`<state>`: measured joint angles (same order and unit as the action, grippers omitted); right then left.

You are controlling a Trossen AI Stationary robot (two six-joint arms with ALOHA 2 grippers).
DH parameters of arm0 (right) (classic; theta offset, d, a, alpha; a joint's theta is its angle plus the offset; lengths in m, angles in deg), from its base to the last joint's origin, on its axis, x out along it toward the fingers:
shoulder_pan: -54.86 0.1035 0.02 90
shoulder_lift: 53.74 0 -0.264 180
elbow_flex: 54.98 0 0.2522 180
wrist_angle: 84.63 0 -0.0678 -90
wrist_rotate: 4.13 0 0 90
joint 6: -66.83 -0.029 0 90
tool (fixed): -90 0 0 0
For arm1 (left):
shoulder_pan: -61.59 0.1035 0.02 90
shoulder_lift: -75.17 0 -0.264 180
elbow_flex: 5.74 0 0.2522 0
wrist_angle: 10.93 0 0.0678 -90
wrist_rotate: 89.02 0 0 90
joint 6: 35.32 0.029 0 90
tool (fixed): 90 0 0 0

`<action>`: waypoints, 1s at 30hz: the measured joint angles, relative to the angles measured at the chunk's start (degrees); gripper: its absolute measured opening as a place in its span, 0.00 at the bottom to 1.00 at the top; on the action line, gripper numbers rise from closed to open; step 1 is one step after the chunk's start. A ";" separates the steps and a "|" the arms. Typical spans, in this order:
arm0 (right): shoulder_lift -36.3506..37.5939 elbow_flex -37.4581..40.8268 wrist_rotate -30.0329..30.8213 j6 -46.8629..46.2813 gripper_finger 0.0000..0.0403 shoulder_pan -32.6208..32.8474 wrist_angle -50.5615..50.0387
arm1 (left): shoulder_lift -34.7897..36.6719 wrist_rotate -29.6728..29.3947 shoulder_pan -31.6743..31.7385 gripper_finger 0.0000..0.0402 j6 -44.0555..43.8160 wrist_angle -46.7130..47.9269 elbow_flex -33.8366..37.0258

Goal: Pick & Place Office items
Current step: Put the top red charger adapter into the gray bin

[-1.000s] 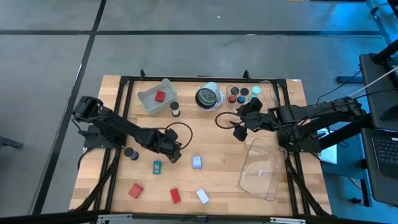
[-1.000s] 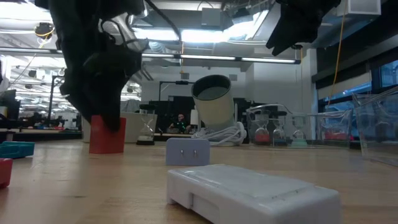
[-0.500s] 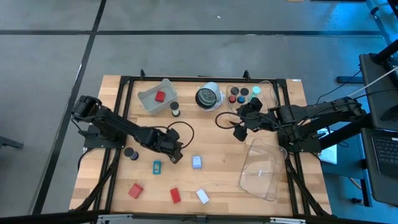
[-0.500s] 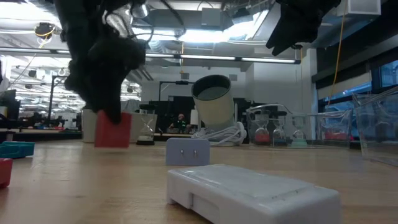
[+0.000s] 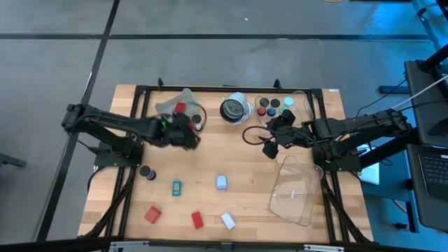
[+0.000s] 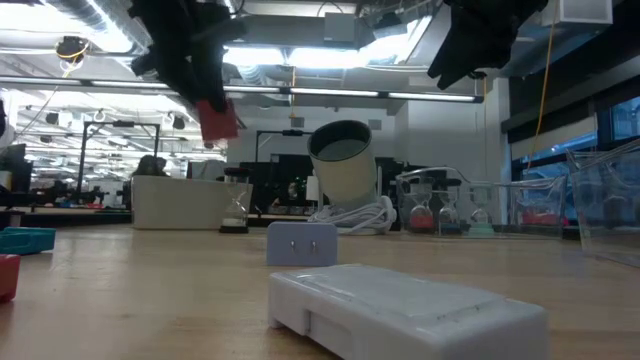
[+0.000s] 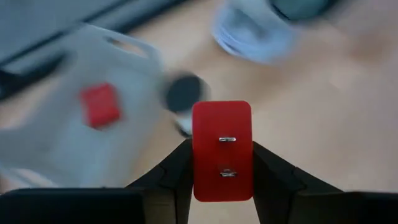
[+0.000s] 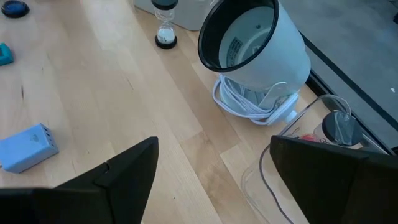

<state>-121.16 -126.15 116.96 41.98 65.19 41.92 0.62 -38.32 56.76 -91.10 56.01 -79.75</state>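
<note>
My left gripper [image 5: 186,131] is shut on a red block [image 7: 221,149] and holds it in the air [image 6: 218,122] beside the grey tray [image 5: 168,106] at the far left. Another red block [image 5: 180,108] lies in that tray. Loose on the table are a teal block [image 5: 176,187], a pale-blue block [image 5: 221,183], two red blocks [image 5: 152,213] [image 5: 197,220], a white block [image 5: 228,221] and a dark cap [image 5: 145,172]. My right gripper [image 5: 270,145] hangs open over the table's right half, nothing between its fingers [image 8: 124,168]. My left gripper pinches the red block's two long sides [image 7: 198,163] between its two fingers, near the block's upper end. The fingers come slanting down from above. The block is lifted clear of the table and hangs tilted below the gripper [image 6: 190,50].
A small hourglass [image 5: 197,122] stands next to the far-left tray. A white-and-black round object [image 5: 234,110] with a coiled cable sits at the far middle. A tray with coloured caps [image 5: 273,106] is at the far right, and a larger clear tray [image 5: 294,189] lies at the near right.
My left gripper has taken hold of the red block that stood on the table's middle left. It has lifted the block clear and carried it up and toward the far edge, to the far-left tray. The block now hangs tilted.
</note>
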 joint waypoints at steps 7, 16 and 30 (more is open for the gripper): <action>0.00 0.00 0.04 -0.04 0.77 0.00 0.04 | 2.51 -3.13 13.35 0.29 4.05 3.03 0.21; 0.00 0.00 1.51 0.11 0.77 0.00 0.07 | -1.11 2.99 26.91 0.29 7.76 -9.37 8.64; 0.00 0.00 1.51 0.24 0.77 0.00 0.07 | -6.60 9.12 35.38 0.29 10.03 -19.17 15.06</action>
<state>-121.16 -126.15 118.47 42.23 65.19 41.99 -5.98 -29.20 92.14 -81.07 36.85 -64.69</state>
